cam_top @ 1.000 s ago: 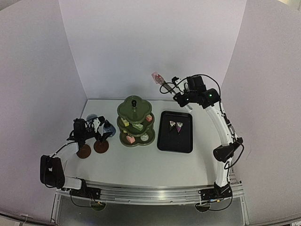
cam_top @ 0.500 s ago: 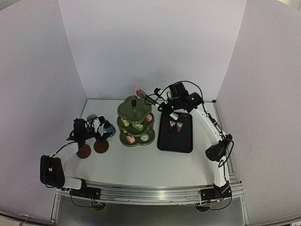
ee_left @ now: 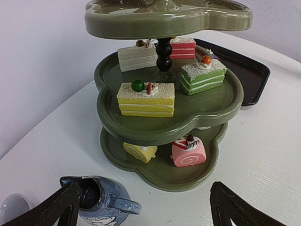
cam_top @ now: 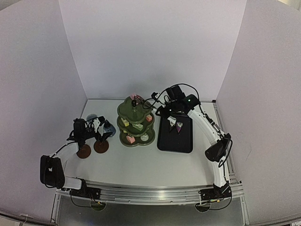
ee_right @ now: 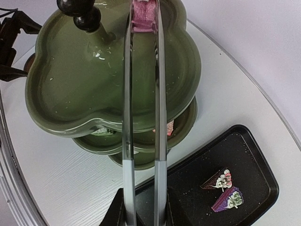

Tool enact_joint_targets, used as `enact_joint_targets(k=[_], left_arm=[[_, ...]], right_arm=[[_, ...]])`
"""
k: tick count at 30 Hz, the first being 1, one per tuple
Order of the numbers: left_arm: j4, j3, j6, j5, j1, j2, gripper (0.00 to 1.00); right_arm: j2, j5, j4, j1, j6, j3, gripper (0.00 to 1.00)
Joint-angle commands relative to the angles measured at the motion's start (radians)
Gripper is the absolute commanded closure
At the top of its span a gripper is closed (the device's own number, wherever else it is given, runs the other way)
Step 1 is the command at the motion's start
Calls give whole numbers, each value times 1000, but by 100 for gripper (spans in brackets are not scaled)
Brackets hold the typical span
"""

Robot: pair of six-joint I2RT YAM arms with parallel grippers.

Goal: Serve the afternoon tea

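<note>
Your right gripper (ee_right: 141, 209) is clenched on the tongs (ee_right: 127, 117), squeezing the two thin blades together near their base. Their far tips pinch a pink cake (ee_right: 143, 13) by its flat sides over the far lobe of the top tier of the stand (ee_right: 70, 80). You cannot tell whether it already rests on the glaze. Judge the cake as small, light and probably soft, held by narrow smooth metal, so it could twist or slip; keep the squeeze even and the hold low on the sides, clear of any topping. The stand looks stiff, glossy and breakable, and its black knob (ee_right: 87, 19) sits just left of the blades. Two more cakes (ee_right: 221, 180) lie on the tray (ee_right: 256, 155) to the right. Your left gripper (ee_left: 146, 205) is released, jaws wide and holding nothing, just beside the jug (ee_left: 101, 200).
</note>
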Motion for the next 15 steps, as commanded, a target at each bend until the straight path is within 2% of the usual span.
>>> enact_joint_targets(k=[1, 5, 15], left_arm=[[5, 6, 10, 14, -4, -31, 4], [7, 4, 12, 13, -3, -30, 4], [3, 0, 15, 12, -2, -34, 4]], right_arm=[[-28, -7, 40, 6, 5, 22, 80], [-35, 5, 40, 6, 8, 19, 71], [-58, 6, 41, 8, 27, 28, 68]])
